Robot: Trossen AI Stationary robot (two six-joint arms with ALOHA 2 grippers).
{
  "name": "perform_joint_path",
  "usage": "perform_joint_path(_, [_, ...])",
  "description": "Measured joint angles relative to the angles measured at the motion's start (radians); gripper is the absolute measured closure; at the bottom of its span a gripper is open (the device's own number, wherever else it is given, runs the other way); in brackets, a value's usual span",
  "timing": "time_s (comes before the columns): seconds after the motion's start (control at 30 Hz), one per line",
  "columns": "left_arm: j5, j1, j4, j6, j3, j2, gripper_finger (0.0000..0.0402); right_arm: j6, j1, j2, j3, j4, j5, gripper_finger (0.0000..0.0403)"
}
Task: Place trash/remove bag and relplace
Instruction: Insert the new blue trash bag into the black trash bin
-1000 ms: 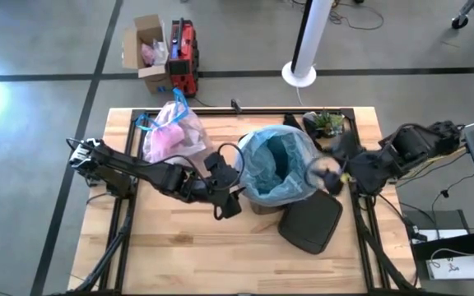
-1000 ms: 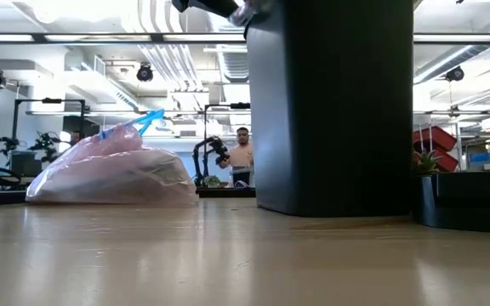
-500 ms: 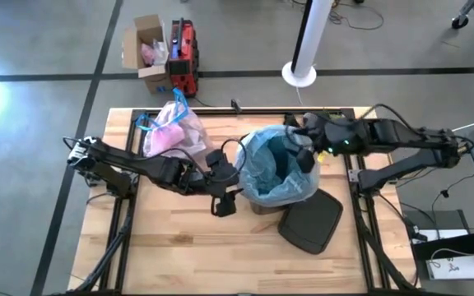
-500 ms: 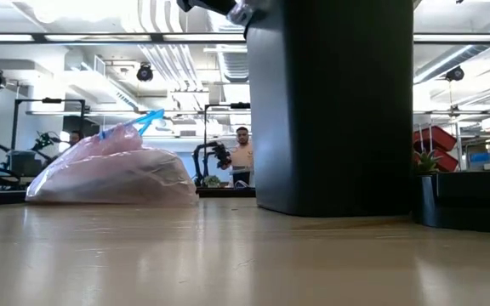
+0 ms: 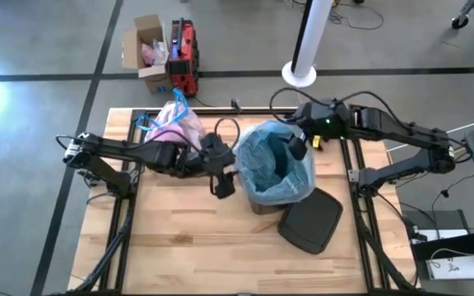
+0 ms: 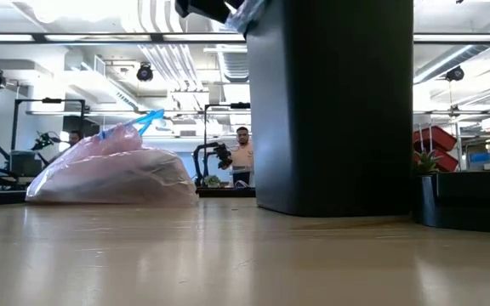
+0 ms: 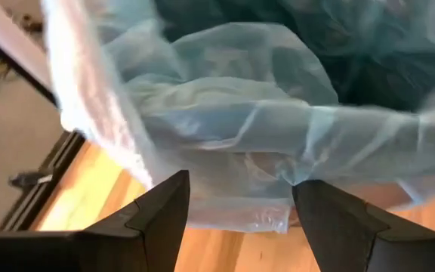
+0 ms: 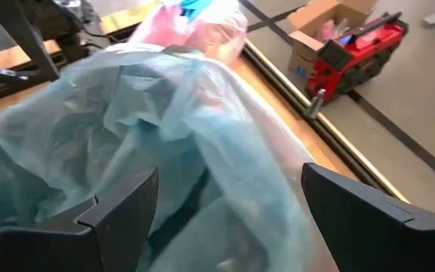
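A black bin (image 5: 263, 204) stands mid-table, lined with the crinkly light blue bag (image 5: 274, 164), whose rim is draped over the bin's edge. My left gripper (image 5: 222, 182) is open at the bin's left side; in its wrist view the bag's overhanging hem (image 7: 240, 215) hangs between the spread fingers (image 7: 242, 181). My right gripper (image 5: 297, 148) is open over the bin's far-right rim, with blue bag folds (image 8: 202, 143) between its fingers (image 8: 231, 174). The tied pink-lavender bag (image 5: 171, 127) rests on its underside near the table's far-left corner. The trash is hidden.
The bin's black lid (image 5: 311, 222) lies flat on the table by the bin's near-right side. The pink bag (image 6: 113, 170) and the bin (image 6: 330, 102) fill the low view. A cardboard box (image 5: 146, 49) and a red case (image 5: 183, 53) sit on the floor beyond the far edge. The near half of the table is bare wood (image 5: 220, 255).
My right arm has unfolded from the table's right edge and swung left, so its gripper has reached the bin's far-right rim. My left gripper has moved along the bin's left side toward the far edge. The blue bag and the bin have stayed where they were.
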Motion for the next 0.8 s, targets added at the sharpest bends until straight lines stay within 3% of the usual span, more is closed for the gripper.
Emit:
perform_joint_path(0.33, [-0.007, 0.038, -0.011, -0.061, -0.005, -0.013, 0.0182, -0.028, -0.047, 0.021, -0.017, -0.001, 0.005, 0.0092])
perform_joint_path(0.6, [-0.008, 0.037, -0.007, -0.110, -0.008, -0.071, 0.0182, -0.100, -0.044, -0.037, -0.022, 0.004, 0.004, 0.0092])
perform_joint_path(0.8, [-0.092, 0.049, -0.008, -0.193, -0.008, -0.123, 0.0196, -0.188, -0.043, -0.070, -0.024, 0.005, 0.005, 0.0094])
